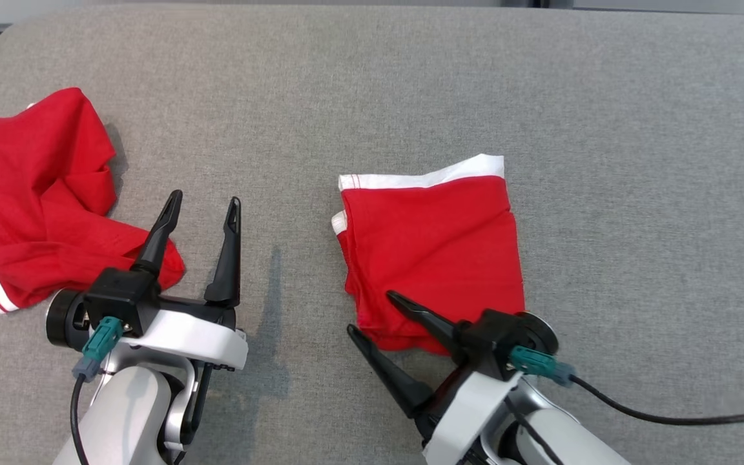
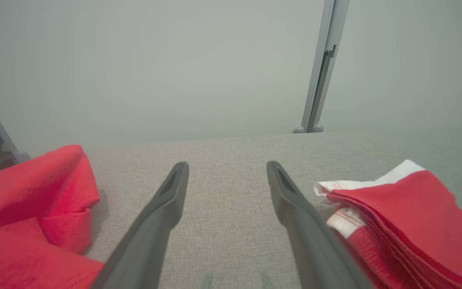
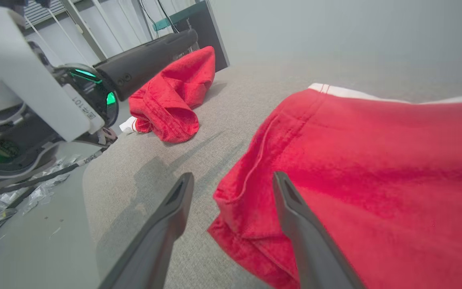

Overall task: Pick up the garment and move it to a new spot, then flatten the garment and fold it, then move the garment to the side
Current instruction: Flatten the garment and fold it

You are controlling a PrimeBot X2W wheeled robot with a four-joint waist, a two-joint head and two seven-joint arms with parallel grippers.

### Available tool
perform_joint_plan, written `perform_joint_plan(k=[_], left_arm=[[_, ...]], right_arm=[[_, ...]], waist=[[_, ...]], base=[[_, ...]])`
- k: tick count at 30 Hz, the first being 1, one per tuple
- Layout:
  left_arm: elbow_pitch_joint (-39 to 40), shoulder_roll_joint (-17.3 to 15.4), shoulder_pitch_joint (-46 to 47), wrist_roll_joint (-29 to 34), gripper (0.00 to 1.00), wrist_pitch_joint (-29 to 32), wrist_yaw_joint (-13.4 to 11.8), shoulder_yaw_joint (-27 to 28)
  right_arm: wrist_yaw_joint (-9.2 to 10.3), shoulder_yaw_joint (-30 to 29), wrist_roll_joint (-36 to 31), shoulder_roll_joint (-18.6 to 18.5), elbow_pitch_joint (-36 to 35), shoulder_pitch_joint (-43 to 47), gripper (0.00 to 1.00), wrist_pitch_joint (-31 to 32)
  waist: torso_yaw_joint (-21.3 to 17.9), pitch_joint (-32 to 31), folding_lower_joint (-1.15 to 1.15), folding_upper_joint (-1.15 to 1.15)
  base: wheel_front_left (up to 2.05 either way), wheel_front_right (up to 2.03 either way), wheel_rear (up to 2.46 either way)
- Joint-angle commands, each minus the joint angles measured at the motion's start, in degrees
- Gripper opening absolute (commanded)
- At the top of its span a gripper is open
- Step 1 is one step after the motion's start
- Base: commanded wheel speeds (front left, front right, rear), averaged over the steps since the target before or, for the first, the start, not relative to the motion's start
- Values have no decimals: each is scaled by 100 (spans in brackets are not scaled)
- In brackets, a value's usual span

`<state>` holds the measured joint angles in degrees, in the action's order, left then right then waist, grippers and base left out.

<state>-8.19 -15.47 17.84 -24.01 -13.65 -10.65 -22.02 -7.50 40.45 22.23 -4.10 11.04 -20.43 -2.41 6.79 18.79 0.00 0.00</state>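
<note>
Right claw (image 1: 369, 311), fingers apart, is drawing away from a corner of the folded red white-banded garment (image 1: 433, 245), having let it go; left claw (image 1: 206, 196) is hovering, likewise spread.

The folded garment (image 1: 436, 252) near the middle of the bench (image 1: 372, 84) was bright red, with a white band along its far edge. The crumpled garment (image 1: 30, 194) at the left edge was the same red, its white trim carrying a thin red stripe. The bench was mottled grey weave. The left gripper (image 1: 206, 197) and right gripper (image 1: 370, 311) were black, with white wrist shells and teal plugs (image 1: 102, 341).
</note>
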Motion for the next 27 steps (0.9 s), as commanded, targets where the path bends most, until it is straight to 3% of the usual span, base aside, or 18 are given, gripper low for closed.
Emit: perform_joint_plan(k=[1,9,18,27], left_arm=[[-11,-44,-35,-14,100,-15,-23,30],[82,-157,-266,-80,100,72,-211,154],[399,-315,-596,-154,100,112,-410,315],[609,-470,-953,-197,100,111,-385,312]], right_arm=[[2,-87,22,-60,-108,94,100,-50],[2,-1434,-313,-83,-1042,674,100,-181],[2,-3316,-737,14,-1442,1022,100,-119],[2,-4145,-960,-3,-1253,1324,100,34]], waist=[[-43,-74,0,0],[-261,-503,0,0],[-425,-953,0,0],[-409,-1363,0,0]], base=[[0,0,0],[0,0,0],[0,0,0],[0,0,0]])
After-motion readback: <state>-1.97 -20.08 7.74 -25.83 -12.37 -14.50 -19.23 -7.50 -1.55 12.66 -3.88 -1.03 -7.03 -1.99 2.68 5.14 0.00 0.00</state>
